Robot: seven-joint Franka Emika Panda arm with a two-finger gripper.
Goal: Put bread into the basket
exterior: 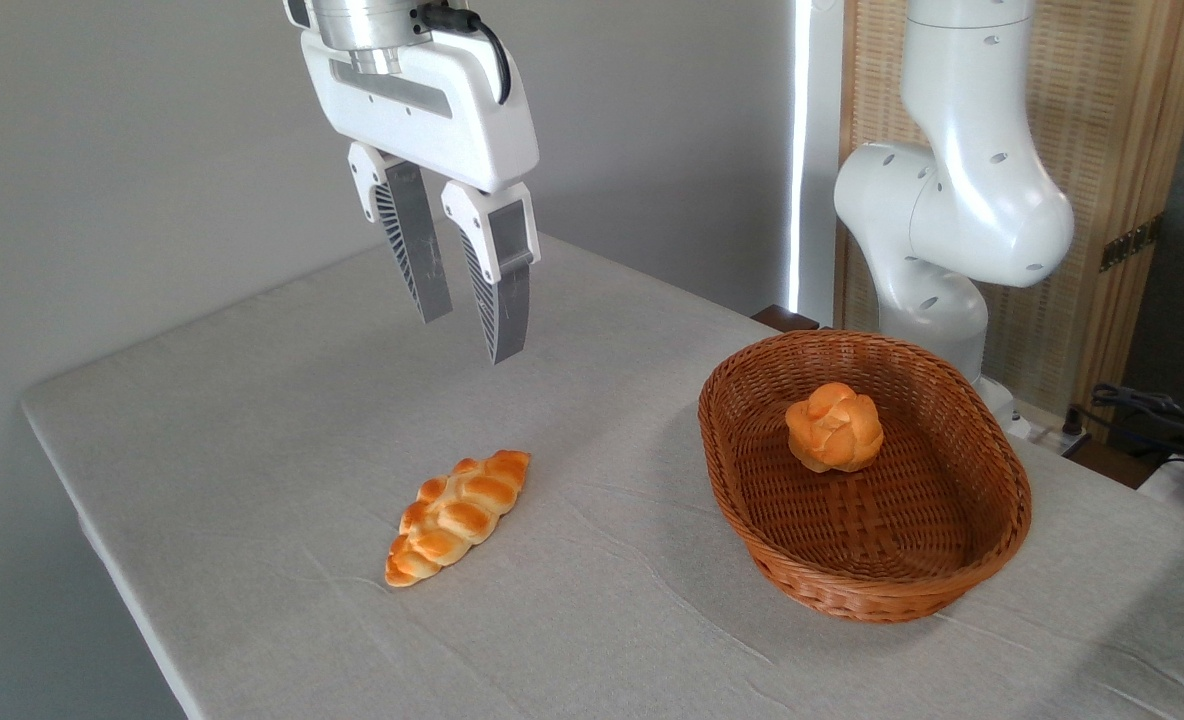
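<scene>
The gripper hangs in the air above the table, its 2 ribbed grey fingers pointing down with a slight tilt and spread fully apart, nothing between them. The white arm it belongs to rises at the right, behind the basket.

Below the gripper and nearer the camera, the bread lies flat on the pale cloth, well clear of the fingertips and touching nothing else. The braided golden-orange loaf has its long axis on a diagonal: 1 pointed end faces the lower left, toward the table's front edge, and the other faces the upper right, roughly toward the basket.

The basket, an oval of reddish-brown wicker with a low flared rim, sits on the table to the right of the loaf, with a strip of bare cloth between the 2. Inside it, toward the far side, rests 1 small round knotted bun.

Dark cables trail past the table's far right corner, in front of a wooden slatted screen.
</scene>
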